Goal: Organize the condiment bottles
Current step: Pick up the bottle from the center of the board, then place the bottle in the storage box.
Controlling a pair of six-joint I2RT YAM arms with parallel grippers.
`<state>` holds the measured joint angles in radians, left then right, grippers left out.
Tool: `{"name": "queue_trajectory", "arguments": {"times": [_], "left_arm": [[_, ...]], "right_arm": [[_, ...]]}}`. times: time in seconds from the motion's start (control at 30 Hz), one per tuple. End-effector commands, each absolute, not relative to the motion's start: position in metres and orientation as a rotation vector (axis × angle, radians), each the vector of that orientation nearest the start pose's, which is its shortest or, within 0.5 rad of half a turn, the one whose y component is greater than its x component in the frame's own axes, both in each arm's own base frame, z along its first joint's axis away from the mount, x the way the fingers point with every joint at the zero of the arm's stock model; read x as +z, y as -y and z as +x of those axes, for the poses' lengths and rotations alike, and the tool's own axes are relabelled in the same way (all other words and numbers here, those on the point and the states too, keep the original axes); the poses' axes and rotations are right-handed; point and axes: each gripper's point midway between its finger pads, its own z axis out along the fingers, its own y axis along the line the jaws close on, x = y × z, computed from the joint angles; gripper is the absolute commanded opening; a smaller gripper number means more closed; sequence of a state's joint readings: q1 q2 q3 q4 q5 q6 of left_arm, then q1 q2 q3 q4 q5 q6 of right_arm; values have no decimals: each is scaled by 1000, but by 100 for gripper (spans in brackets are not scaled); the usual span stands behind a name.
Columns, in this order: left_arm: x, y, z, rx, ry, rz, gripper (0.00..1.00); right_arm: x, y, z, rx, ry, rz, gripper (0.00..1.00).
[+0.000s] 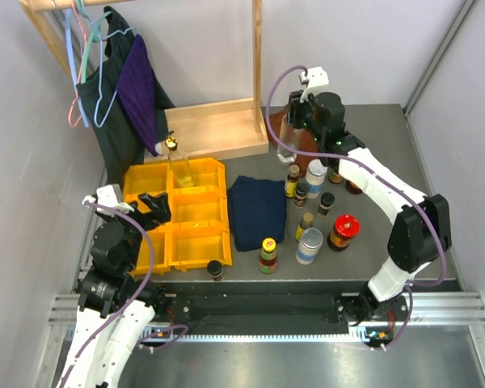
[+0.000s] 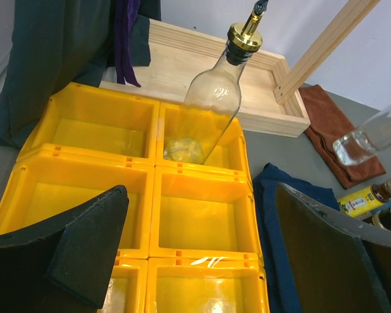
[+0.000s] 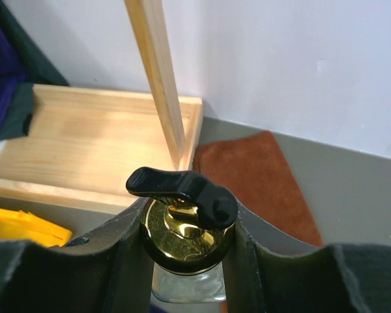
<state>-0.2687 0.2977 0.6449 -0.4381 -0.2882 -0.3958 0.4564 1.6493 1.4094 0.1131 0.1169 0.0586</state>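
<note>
R claw (image 3: 186,261) clenched on neck of clear gold-topped bottle (image 3: 182,229), held aloft well right of yellow bins (image 1: 198,224), prob. for carrying over. L claw (image 2: 199,215) spread, empty, above bins' near cells. Twin bottle (image 2: 212,104) leans in bins' far cell.

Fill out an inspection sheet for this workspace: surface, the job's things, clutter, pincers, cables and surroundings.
Surface: grey tabletop, partly covered.
Job's things: one clear gold-topped glass bottle leans in the rear right compartment of the yellow plastic bins. A second clear bottle is gripped. The other bottles, with a red-lidded jar and a white-lidded jar, stand right of the bins.
Clutter: folded navy cloth, brown cloth.
Grippers: left pincer open above the bins. Right pincer shut on the second clear bottle's gold top.
Cables: purple cables run along both arms.
Surroundings: wooden rack, hanging garments, pale walls.
</note>
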Motion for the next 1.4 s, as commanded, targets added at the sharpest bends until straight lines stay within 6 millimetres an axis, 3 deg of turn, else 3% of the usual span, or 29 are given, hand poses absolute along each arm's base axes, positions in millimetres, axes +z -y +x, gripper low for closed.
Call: {"name": "queue_trajectory", "arguments": {"times": [0.0,0.4,0.6,0.93,1.07,1.2,1.37], "left_arm": [[278,28,218,-300,-1605,-321,99],[280,30,216,-307,-1600,-293,99],[281,31,215,-315,-1594,-291,99],[282,28,212,-309,-1584,-305,99],[283,26,211,-304,-1578,-311,99],[282,26,211,-304,-1580,-311,99],[283,27,211,-308,-1575,-309,99]], "right_arm": [[443,-230,454,374,-1372,-228,0],[522,-273,390,467,-1218,-329,0],[538,-304,364,569,-1173,-380,0],[520,-378,348,690,-1183,-483,0],[508,-405,351,746,-1201,-497,0],[482,-432,361,788,-1245,-512,0],[462,-456,374,808,-1274,-527,0]]}}
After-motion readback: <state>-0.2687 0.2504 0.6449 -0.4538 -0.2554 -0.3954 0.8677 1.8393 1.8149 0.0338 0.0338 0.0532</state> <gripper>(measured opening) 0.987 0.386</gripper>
